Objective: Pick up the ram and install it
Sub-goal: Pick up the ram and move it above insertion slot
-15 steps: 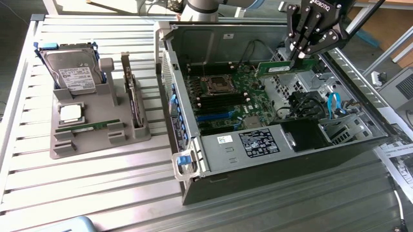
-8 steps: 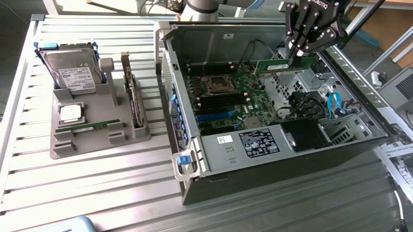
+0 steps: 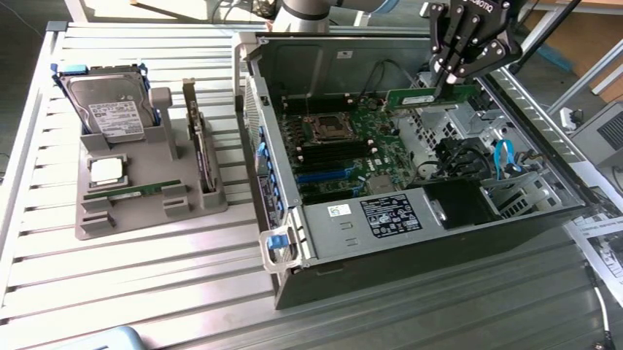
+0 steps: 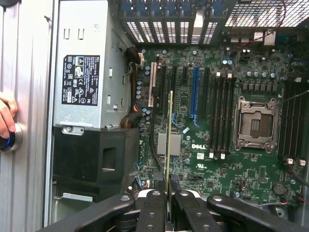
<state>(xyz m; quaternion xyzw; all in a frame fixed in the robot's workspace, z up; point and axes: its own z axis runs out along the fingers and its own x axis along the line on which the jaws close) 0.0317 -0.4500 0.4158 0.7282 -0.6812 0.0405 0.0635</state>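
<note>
My gripper (image 3: pixel 445 86) hangs over the far right part of the open computer case (image 3: pixel 282 248), shut on the ram (image 3: pixel 425 98), a long green stick held level above the motherboard (image 3: pixel 341 146). In the wrist view the ram (image 4: pixel 170 140) shows edge-on as a thin line running out from between the black fingers (image 4: pixel 154 208) of the gripper (image 4: pixel 169 195). It hovers over the board between the blue card slot (image 4: pixel 195 92) and the white one (image 4: pixel 153 84). The black memory slots (image 4: pixel 222 116) lie beside the CPU socket (image 4: pixel 256 123), apart from the ram.
A grey holder (image 3: pixel 146 211) on the exterior view's left carries a hard drive (image 3: pixel 112 102), a silver CPU chip (image 3: pixel 105 170), an upright expansion card (image 3: pixel 200 142) and another green stick (image 3: pixel 131 191). The power supply (image 4: pixel 82 67) sits inside the case. A hand (image 4: pixel 6 118) rests outside the case wall.
</note>
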